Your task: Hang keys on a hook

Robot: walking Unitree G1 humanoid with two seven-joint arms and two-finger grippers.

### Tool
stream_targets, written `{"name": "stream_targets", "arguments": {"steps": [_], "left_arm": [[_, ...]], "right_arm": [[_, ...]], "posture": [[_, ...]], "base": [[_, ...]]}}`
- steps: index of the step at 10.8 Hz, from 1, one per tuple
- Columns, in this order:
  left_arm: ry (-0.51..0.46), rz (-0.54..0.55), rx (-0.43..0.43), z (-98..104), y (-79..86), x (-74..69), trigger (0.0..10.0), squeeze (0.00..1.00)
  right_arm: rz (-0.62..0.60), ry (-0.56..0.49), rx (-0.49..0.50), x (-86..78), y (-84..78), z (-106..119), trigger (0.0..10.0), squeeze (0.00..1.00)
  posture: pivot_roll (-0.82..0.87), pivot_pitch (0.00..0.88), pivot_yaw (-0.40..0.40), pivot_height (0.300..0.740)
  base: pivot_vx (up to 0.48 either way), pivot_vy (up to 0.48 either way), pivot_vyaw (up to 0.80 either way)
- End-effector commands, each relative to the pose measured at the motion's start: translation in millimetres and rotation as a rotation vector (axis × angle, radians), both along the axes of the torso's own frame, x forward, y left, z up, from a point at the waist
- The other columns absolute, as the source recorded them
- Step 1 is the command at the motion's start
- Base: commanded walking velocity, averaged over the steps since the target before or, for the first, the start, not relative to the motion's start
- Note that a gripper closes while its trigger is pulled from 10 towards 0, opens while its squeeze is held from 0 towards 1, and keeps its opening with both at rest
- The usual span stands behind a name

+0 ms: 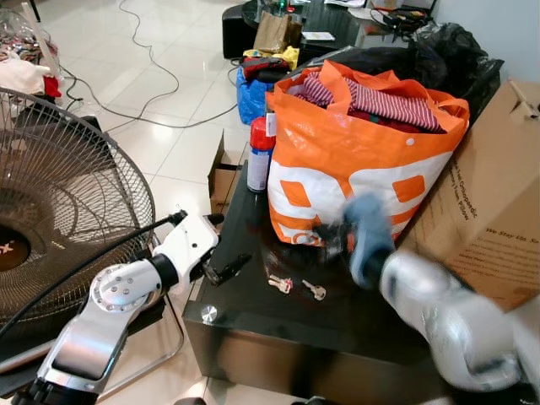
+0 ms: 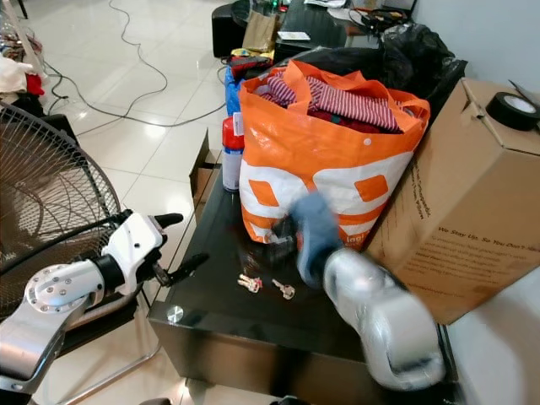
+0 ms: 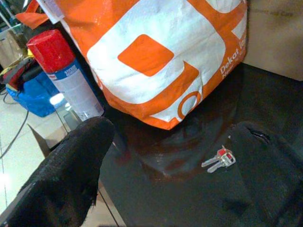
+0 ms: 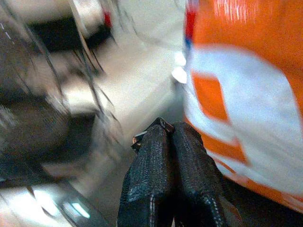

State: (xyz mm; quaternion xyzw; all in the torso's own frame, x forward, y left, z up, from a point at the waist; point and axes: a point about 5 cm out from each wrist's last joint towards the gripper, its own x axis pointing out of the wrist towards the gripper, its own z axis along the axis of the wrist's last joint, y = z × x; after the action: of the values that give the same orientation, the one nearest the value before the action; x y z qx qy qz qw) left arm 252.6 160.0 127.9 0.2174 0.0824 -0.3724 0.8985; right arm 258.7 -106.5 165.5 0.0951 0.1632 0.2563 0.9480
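A small bunch of keys with a red tag lies on the glossy black table. A single silver key lies just to its right. My left gripper hovers at the table's left edge, open wide. In the left wrist view the keys lie on the table between its two fingers, close to one of them. My right gripper is blurred, low in front of the orange bag and above the keys. In the right wrist view its fingers are pressed together.
The orange bag of clothes fills the table's back. A red-capped spray can stands left of it and a cardboard box leans at the right. A large floor fan stands at my left. Cables run across the tiled floor.
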Motion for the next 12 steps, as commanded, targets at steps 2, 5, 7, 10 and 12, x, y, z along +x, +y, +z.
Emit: {"name": "stream_targets", "arguments": {"steps": [2, 5, 7, 10, 12], "left_arm": [[-0.006, -0.025, 0.006, 1, -2.6, -0.8, 10.0, 0.02], [-0.015, -0.037, 0.005, 1, -3.9, 0.8, 10.0, 0.02], [-0.068, -0.052, -0.020, 8, -7.3, 7.7, 10.0, 0.02], [-0.102, -0.230, -0.169, 27, -28.9, 22.6, 10.0, 1.00], [-0.126, -0.289, -0.188, 29, -32.8, 20.0, 10.0, 1.00]], "right_arm": [[-0.001, -0.031, 0.203, -0.4, -3.8, 15, 0.0, 0.00], [0.082, -0.096, 0.456, -8.9, 0.4, 32, 0.0, 0.00], [0.093, -0.091, 0.447, -8.8, 0.5, 33, 0.0, 0.00], [0.100, -0.079, 0.403, -7.9, 3.1, 31, 0.0, 0.00], [0.104, -0.077, 0.379, -8.3, 2.3, 30, 0.0, 0.00]], "posture": [[0.04, 0.000, -0.069, 0.740], [0.04, 0.000, -0.067, 0.740], [0.03, 0.000, -0.061, 0.740], [0.00, 0.000, -0.046, 0.740], [0.00, 0.000, -0.045, 0.740]], "base": [[0.000, 0.000, 0.00], [0.000, 0.000, 0.00], [0.000, 0.000, 0.00], [0.000, 0.000, 0.00], [0.000, 0.000, 0.00]]}}
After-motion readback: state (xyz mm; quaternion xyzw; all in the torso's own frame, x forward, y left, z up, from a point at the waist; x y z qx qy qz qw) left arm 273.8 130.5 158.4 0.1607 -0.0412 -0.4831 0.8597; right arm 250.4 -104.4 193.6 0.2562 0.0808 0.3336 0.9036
